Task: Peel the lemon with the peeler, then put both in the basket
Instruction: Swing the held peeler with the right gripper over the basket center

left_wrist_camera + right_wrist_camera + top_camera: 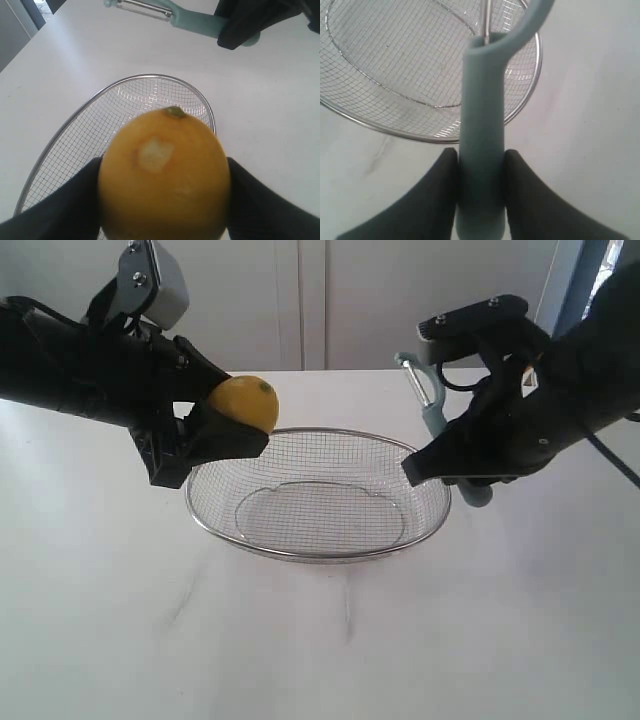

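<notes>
My left gripper (pixel 225 425) is shut on the lemon (pixel 245 402) and holds it in the air over the left rim of the wire basket (pixel 300 552). In the left wrist view the lemon (pixel 164 175) fills the space between both fingers (pixel 65 210) and shows a small pale peeled patch beside its stem nub. My right gripper (pixel 440 465) is shut on the teal handle of the peeler (pixel 432 408), upright at the basket's right rim with the blade head up. In the right wrist view the peeler (pixel 482 125) is clamped between the fingers above the basket (pixel 375 127).
The basket stands on a white table (pixel 320 650) with nothing inside it. A pale wall or cabinet front (pixel 300 300) runs behind the table's far edge. Both black arms hang over the basket's two ends.
</notes>
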### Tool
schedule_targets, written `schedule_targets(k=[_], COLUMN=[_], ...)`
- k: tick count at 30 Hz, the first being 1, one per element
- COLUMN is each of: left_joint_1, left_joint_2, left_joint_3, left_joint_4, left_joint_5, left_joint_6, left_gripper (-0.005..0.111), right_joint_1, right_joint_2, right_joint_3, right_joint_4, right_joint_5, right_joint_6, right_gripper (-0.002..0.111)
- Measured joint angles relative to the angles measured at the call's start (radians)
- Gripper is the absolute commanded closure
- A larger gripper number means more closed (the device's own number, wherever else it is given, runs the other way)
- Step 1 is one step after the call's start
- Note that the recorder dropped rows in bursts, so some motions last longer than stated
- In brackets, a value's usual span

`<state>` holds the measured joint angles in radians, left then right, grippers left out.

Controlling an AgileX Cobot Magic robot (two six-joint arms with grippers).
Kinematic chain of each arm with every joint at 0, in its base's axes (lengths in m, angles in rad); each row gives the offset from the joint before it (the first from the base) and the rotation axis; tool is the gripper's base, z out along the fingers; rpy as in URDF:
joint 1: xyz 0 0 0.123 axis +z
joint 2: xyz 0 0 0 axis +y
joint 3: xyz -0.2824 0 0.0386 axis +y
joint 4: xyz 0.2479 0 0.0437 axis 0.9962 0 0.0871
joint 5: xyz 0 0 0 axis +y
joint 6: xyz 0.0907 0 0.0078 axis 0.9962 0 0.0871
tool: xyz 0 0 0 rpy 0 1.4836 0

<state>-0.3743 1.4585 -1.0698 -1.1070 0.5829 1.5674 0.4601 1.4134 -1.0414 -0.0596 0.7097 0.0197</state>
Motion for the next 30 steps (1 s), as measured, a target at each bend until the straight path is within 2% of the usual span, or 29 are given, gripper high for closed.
schedule_targets(k=[6,17,24,30], left_joint_1=[0.000,0.000,0.000,0.000], left_joint_2=[0.000,0.000,0.000,0.000], left_joint_3=[0.000,0.000,0.000,0.000], left_joint_4=[0.000,0.000,0.000,-0.033], left_joint_5=[0.000,0.000,0.000,0.000], left_joint_6=[0.000,0.002,0.002,0.024], left_gripper=[0.107,0.107,0.107,0.107], right_joint_1=[-0.078,-0.235,-0.251,-0.251], right_joint_2=[0.052,0.120,0.196,0.208], right_joint_3=[-0.039,-0.043,-0.043,-0.043], right_joint_4=[0.355,0.856,1.013,1.054], right_joint_5=[0.034,0.177,0.254,0.299], right_joint_6=[-0.273,-0.683,-0.782,-0.807], right_gripper=[0.108,0.108,0.108,0.108])
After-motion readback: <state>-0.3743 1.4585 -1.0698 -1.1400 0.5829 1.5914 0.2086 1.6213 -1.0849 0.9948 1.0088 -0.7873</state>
